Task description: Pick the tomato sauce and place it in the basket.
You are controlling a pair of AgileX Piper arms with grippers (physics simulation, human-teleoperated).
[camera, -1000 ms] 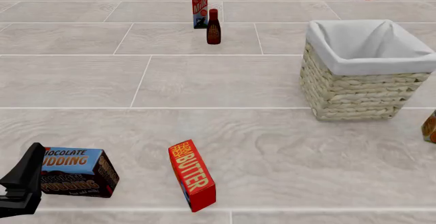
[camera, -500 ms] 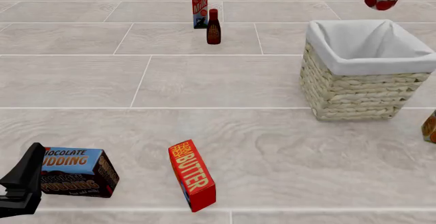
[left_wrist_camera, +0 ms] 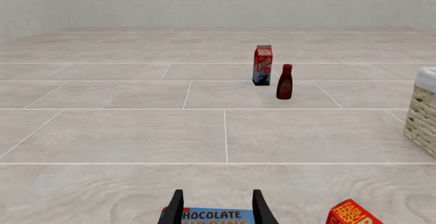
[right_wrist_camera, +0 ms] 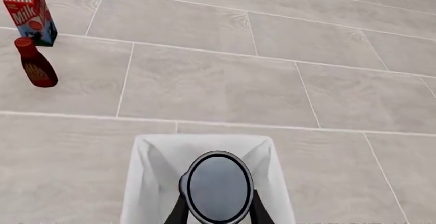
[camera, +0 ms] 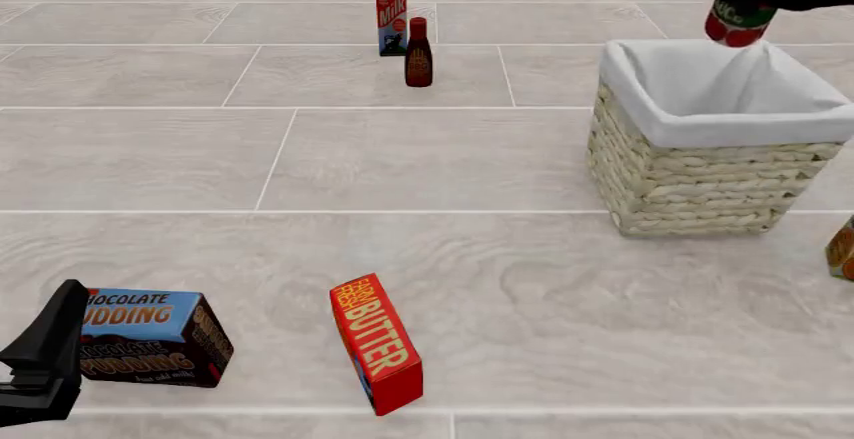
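Tomato sauce can (right_wrist_camera: 219, 187) hangs clamped in the right gripper (right_wrist_camera: 218, 206) above the wicker basket (camera: 694, 184); lower it centred over the white lining (right_wrist_camera: 155, 175) before releasing. Left gripper (left_wrist_camera: 217, 208) is spread, idle.

Simulated test scene w/ kitchen or grocery feel, not a real room. Pale wood-look tiled floor (camera: 441, 159) runs to a plain pale wall (left_wrist_camera: 218, 2). Loose packaged food on it: milk carton (camera: 390, 11), dark sauce bottle (camera: 418, 53), butter box (camera: 376, 343), chocolate pudding box (camera: 154, 337), plus cloth-lined wicker basket (camera: 694, 184).
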